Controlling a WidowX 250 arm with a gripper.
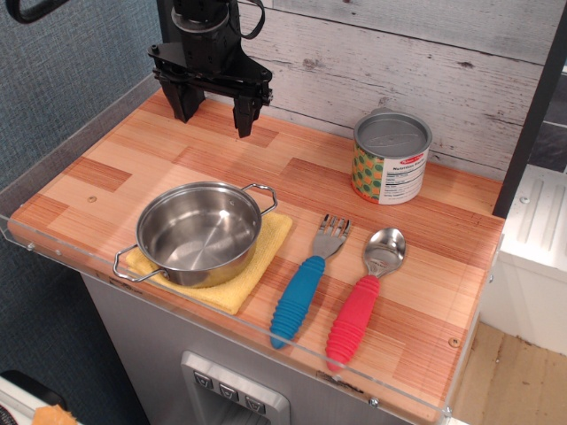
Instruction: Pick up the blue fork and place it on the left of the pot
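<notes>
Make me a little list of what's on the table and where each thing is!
gripper: open, empty, up at the back of the table
pot: empty, sitting on a yellow cloth
blue fork: lying flat, right of the pot
red spoon: lying flat, right of the fork
tin can: upright, near the back wall

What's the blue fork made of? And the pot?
The blue fork: its ribbed handle looks like matte plastic or rubber, and the grey tines look like dull metal. The pot looks like polished steel, since its bowl reflects light like a mirror.
</notes>
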